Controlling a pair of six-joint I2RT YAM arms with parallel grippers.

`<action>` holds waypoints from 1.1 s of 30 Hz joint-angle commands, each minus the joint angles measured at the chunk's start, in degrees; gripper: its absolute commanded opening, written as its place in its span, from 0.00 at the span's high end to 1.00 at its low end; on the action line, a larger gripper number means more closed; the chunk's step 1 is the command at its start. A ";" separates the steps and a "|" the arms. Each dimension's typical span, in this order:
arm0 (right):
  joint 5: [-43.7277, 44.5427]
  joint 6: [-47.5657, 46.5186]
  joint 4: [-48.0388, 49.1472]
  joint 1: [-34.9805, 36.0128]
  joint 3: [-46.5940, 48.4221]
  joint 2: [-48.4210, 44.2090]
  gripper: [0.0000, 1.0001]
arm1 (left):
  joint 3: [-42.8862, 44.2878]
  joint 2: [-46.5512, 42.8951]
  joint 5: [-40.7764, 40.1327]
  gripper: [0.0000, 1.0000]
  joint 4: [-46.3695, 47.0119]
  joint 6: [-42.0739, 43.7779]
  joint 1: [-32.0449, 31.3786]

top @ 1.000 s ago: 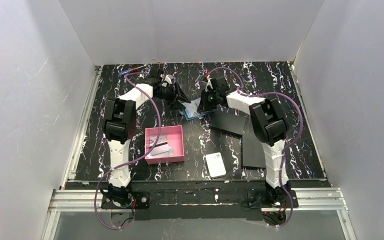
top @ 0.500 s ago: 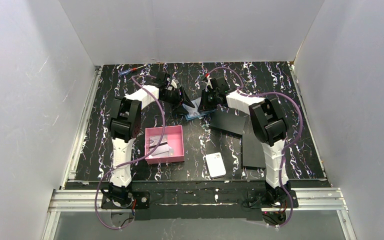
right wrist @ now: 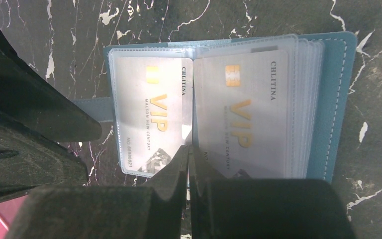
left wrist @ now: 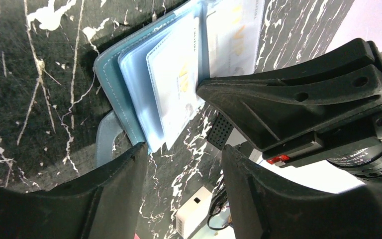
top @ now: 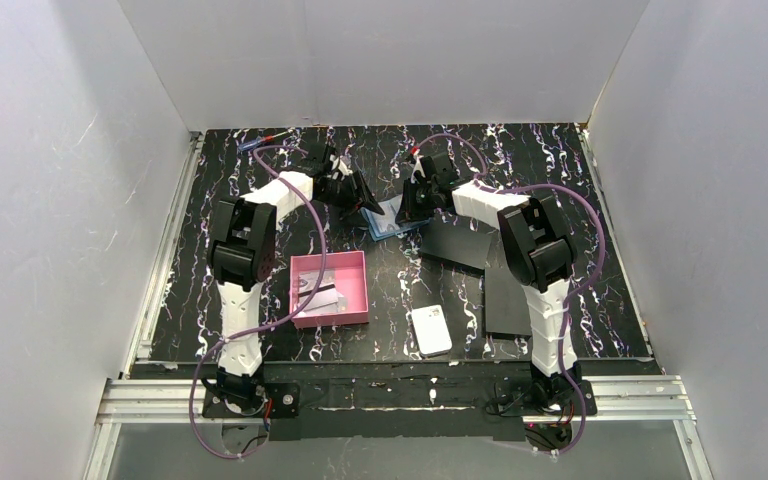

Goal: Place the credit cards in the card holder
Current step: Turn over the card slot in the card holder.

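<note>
On marbled table (top: 560, 160) | clear-sleeved teal card holder (right wrist: 335, 99) | left fingers (left wrist: 104, 199) apart | right fingers (right wrist: 166, 199) closed

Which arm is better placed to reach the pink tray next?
Probably left: the left gripper is open, empty, nearer the pink tray; the right gripper, shut, rests on the card holder.

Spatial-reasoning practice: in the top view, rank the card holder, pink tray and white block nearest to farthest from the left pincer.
1. card holder, beside the left pincer, far centre.
2. pink tray, left of centre.
3. white block, near edge, centre.
</note>
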 commanded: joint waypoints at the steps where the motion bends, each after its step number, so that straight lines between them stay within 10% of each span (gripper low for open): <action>1: 1.11 -1.54 -2.12 0.29 1.16 2.72 0.92 | 1.37 -1.60 0.98 0.47 0.26 -0.22 -0.86; 33: 0.53 -1.59 -2.13 0.30 1.41 2.89 0.95 | 3.60 2.62 0.45 0.48 -0.77 -0.41 -1.72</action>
